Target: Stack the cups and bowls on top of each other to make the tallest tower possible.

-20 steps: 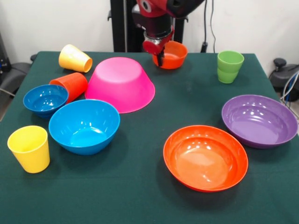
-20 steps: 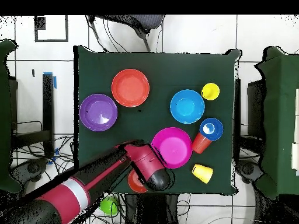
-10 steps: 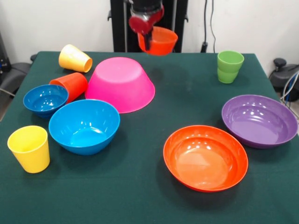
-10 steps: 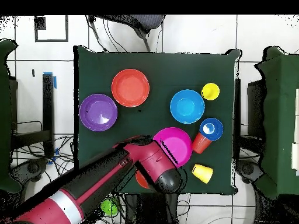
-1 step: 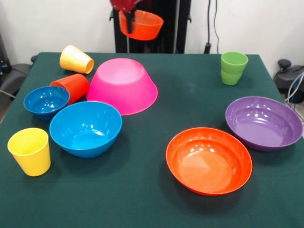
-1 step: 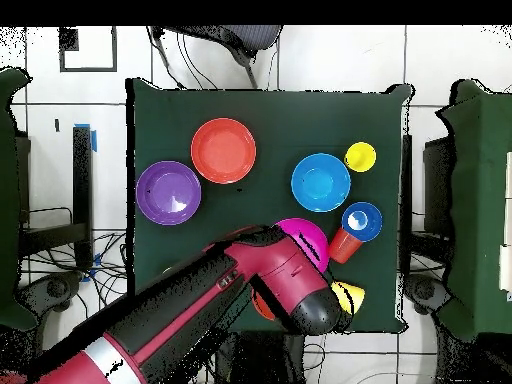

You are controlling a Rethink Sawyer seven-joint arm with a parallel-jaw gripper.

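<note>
Small orange bowl [image 5: 141, 24]: up in the air, clear of the surface, hanging above the far edge, mouth up and a little tilted.
End effector [image 5: 127, 22]: pinching the small orange bowl's rim at its left side, one dark finger down the outside wall; only its lower tip shows at the top of the front view.
Large pink bowl [image 5: 122, 84]: upside down on the surface, base up, nothing on it; the lifted bowl hangs beyond it and higher.
Arm [image 6: 200, 310]: in the overhead view it lies across the pink bowl, hiding most of it, leaving just a sliver of orange at its side.
Medium blue bowl [image 5: 86, 128]: upright, just in front of the pink bowl's near-left edge.
Small blue bowl [image 5: 46, 101]: upright, left of the medium blue one, touching the orange-red cup.
Orange-red cup [image 5: 72, 87]: on its side, wedged between small blue bowl and pink bowl.
Yellow cups: one [image 5: 76, 60] on its side at far left, the other [image 5: 30, 151] upright at the near-left corner.
Green cup [image 5: 233, 68]: upright, far right, well apart.
Shallow orange bowl [image 5: 209, 160]: upright, near right.
Shallow purple bowl [image 5: 263, 123]: upright, just beside it to the right.
Surface [image 5: 190, 99]: dark green cloth.
</note>
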